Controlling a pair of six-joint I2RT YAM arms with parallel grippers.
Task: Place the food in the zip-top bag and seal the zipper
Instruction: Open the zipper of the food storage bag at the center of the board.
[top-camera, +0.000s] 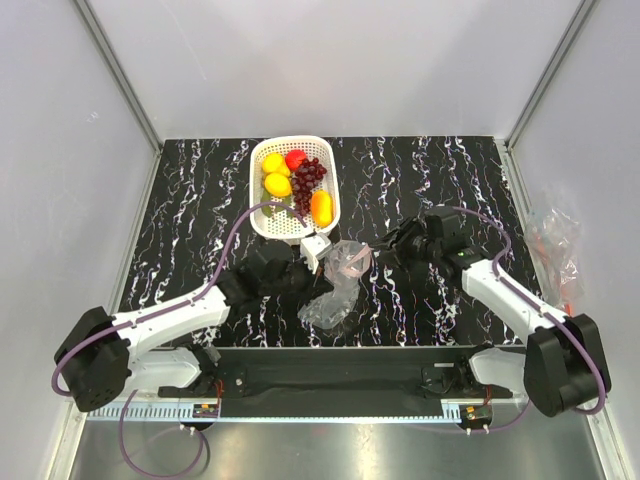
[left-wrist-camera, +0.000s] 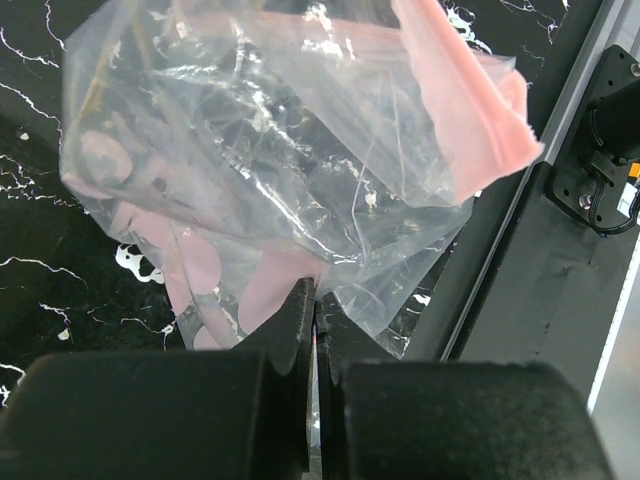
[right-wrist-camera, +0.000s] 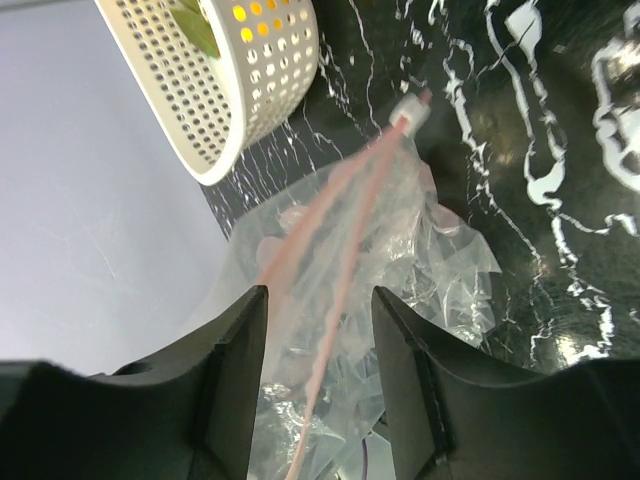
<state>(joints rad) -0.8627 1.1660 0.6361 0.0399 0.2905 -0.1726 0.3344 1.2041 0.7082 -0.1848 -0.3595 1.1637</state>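
Zip-top bag (top-camera: 335, 295) mid-frame, edge pinched between left gripper's (left-wrist-camera: 315, 292) pressed-together fingers, apparently propping mouth up; right gripper (right-wrist-camera: 320, 300) fingers spread astride zipper (right-wrist-camera: 345, 190), likely to widen opening.

On the black marbled desk (top-camera: 200, 200), a white basket (top-camera: 262, 225) at 12 o'clock holds lemons (top-camera: 275, 163), a red apple (top-camera: 296, 158), grapes (top-camera: 308, 178) and an orange piece (top-camera: 321, 207). Mid-desk, the crumpled zip-top bag (top-camera: 338, 290) meets the left tool (top-camera: 316, 252) at its 10 o'clock edge. The right tool (top-camera: 392, 246) is just beside it at 2 o'clock.
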